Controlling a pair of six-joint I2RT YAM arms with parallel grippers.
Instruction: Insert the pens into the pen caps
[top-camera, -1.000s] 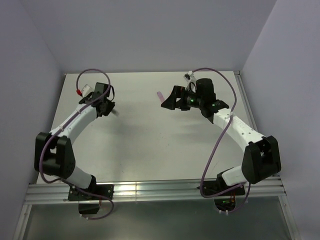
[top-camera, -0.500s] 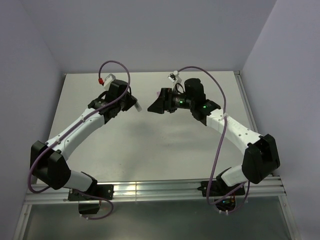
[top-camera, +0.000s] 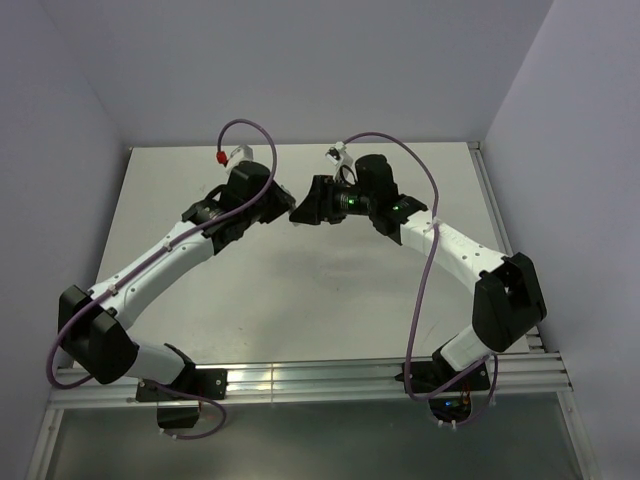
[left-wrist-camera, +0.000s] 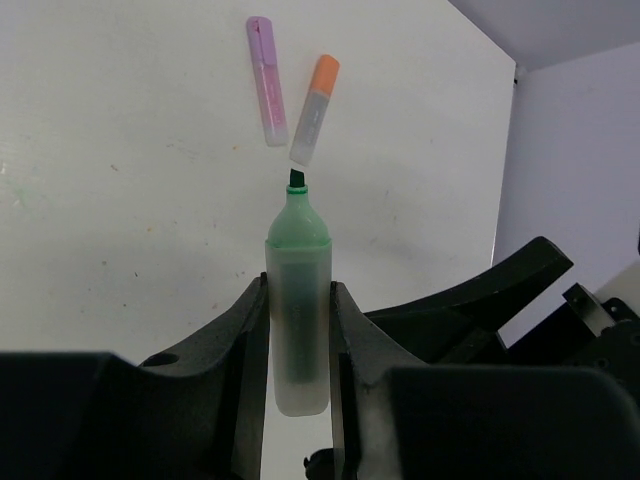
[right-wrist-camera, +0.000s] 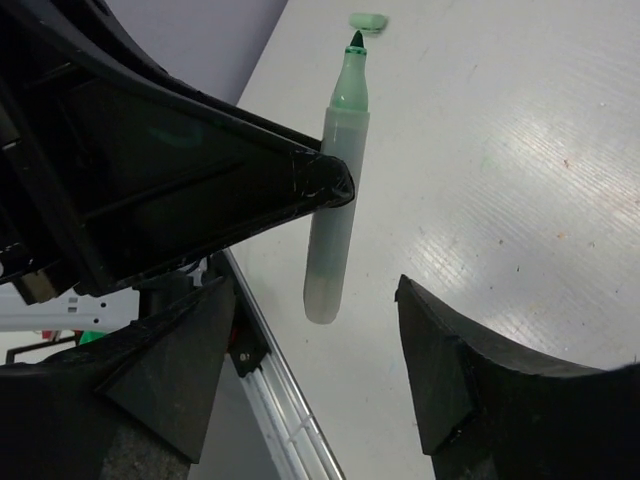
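2 arms reach inward and meet over the far middle of the white table (top-camera: 300, 300). On the left, the left gripper (left-wrist-camera: 298, 292) is clamped on the barrel of a green pen (left-wrist-camera: 298, 225). Its jaws are only partly apart, pinching the pen from both sides. The pen is off the table, in the air between the 2 grippers. Its blunt back end sticks out past the fingers and its bare dark-green tip points away from the left wrist camera. Beyond that tip 2 more pens lie on the table with their caps on: a purple pen (left-wrist-camera: 265, 80) on the left and an orange pen (left-wrist-camera: 314, 110) just to its right. Their near ends are close but apart and their far ends are spread. On the right, the right gripper (right-wrist-camera: 310, 295) faces the left one with its jaws open. It has 1 finger on each side of the green pen's back end, a gap on both sides, and holds nothing. In the right wrist view a green cap (right-wrist-camera: 368, 20) lies alone on the table past the pen's tip; how far off I cannot tell.
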